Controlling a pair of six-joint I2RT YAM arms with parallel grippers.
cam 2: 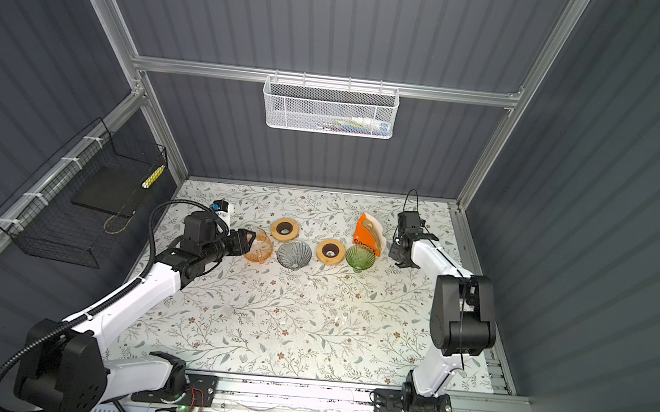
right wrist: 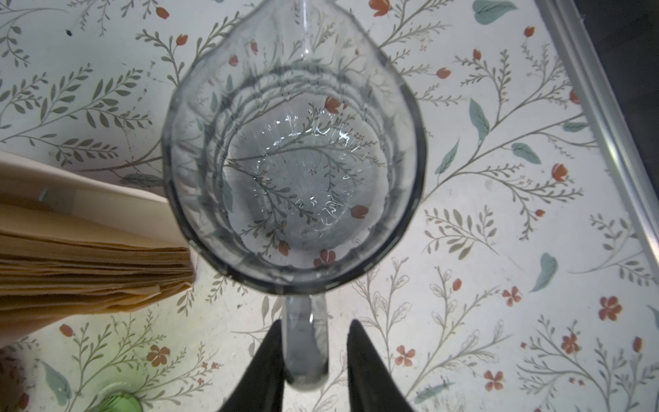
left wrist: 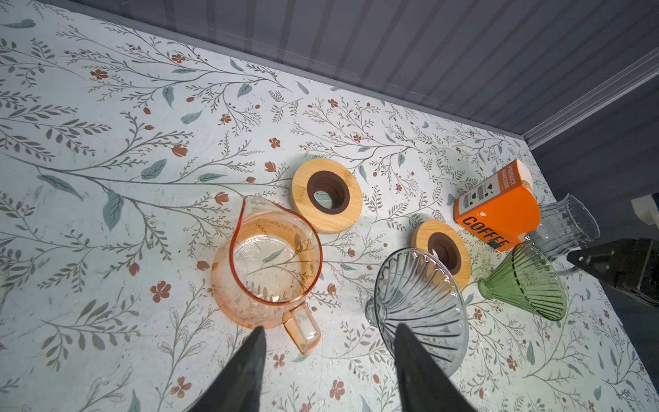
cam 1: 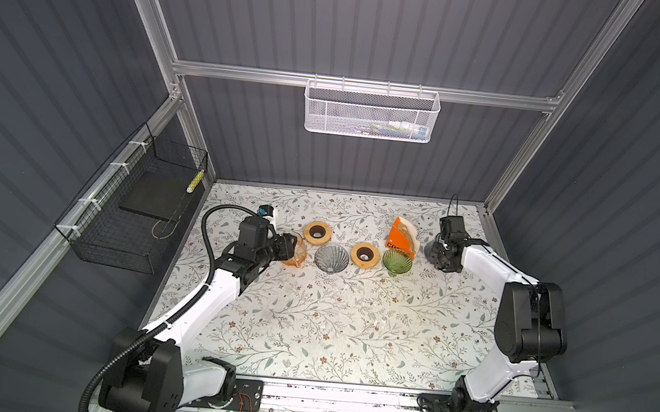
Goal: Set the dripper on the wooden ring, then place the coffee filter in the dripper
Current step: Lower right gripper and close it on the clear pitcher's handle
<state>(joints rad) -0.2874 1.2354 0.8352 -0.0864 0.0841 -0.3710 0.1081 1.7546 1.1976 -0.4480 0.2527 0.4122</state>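
Note:
Cream coffee filters point(cam 1: 408, 228) point(right wrist: 89, 257) stand stacked in an orange box point(cam 1: 396, 241) point(left wrist: 499, 214) at the back right. Two glass drippers stand upright on the table: a grey one point(cam 1: 331, 258) point(left wrist: 420, 303) and a green one point(cam 1: 397, 261) point(left wrist: 527, 281). My right gripper point(right wrist: 314, 323) point(cam 1: 434, 254) straddles the handle of a clear carafe point(right wrist: 292, 160) beside the box. One finger touches the handle and a gap shows at the other. My left gripper point(left wrist: 331, 331) point(cam 1: 288, 248) is open at the handle of a pink carafe point(left wrist: 274, 257) point(cam 1: 298, 252), holding nothing.
Two wooden rings point(cam 1: 317, 232) point(cam 1: 365, 254) lie among the drippers. A small white and blue object point(cam 1: 269, 212) is part of the left arm. A black wire basket point(cam 1: 131, 211) hangs on the left wall, a white mesh basket point(cam 1: 371, 113) on the back wall.

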